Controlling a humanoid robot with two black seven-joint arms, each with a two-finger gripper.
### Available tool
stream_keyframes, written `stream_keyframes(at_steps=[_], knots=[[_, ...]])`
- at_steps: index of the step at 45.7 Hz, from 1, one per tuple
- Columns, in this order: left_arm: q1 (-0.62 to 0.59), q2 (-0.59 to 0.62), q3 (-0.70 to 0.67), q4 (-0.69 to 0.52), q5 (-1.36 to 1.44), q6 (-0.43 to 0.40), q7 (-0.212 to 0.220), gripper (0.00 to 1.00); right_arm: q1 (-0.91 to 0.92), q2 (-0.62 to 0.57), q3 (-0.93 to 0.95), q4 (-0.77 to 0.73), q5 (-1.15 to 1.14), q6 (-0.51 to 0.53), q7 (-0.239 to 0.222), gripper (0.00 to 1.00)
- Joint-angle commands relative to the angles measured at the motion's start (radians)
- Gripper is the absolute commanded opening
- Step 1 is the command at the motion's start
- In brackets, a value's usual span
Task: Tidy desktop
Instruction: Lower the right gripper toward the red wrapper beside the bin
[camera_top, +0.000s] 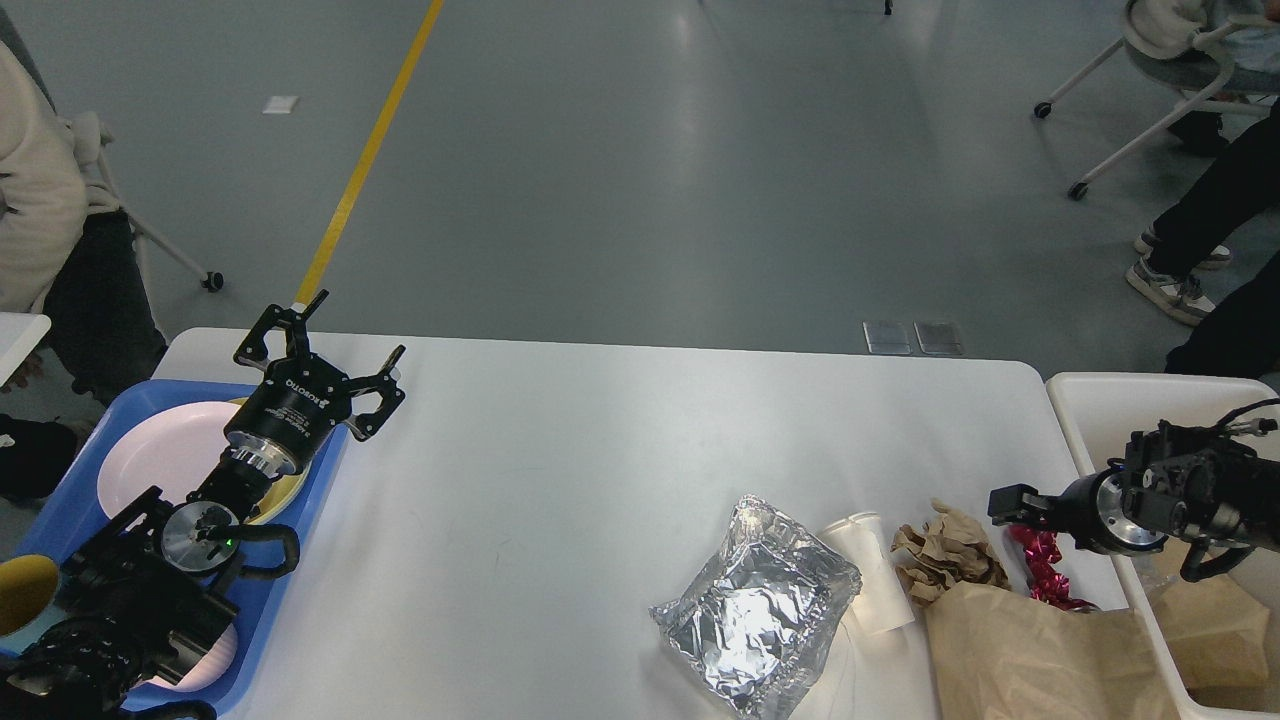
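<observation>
Bright even overhead light, soft glare on the desktop (600, 450) and floor (700, 150), faint shadows, sharp focus
</observation>
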Motion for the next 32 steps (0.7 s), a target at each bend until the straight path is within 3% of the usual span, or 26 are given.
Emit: stream_keyframes(at_steps=[1, 14, 25, 32], knots=[[0.0, 0.0, 0.0, 0.0, 0.0, 0.0, 0.0, 0.97, -0.012, 0.0, 0.02, 0.0, 0.0, -0.006, 0.0, 0.95], [0.0, 0.0, 0.0, 0.0, 0.0, 0.0, 0.0, 0.97, -0.064, 0.0, 0.046, -0.002, 0.0, -0.059, 0.0, 0.85], [0.0, -0.001, 0.0, 0.0, 0.0, 0.0, 0.0, 0.97, -0.074, 0.0, 0.065, 0.0, 0.0, -0.062, 0.0, 0.55], [0.0, 0.0, 0.0, 0.0, 0.0, 0.0, 0.0, 0.97, -0.069, 0.0, 0.065, 0.0, 0.0, -0.062, 0.0, 0.49]])
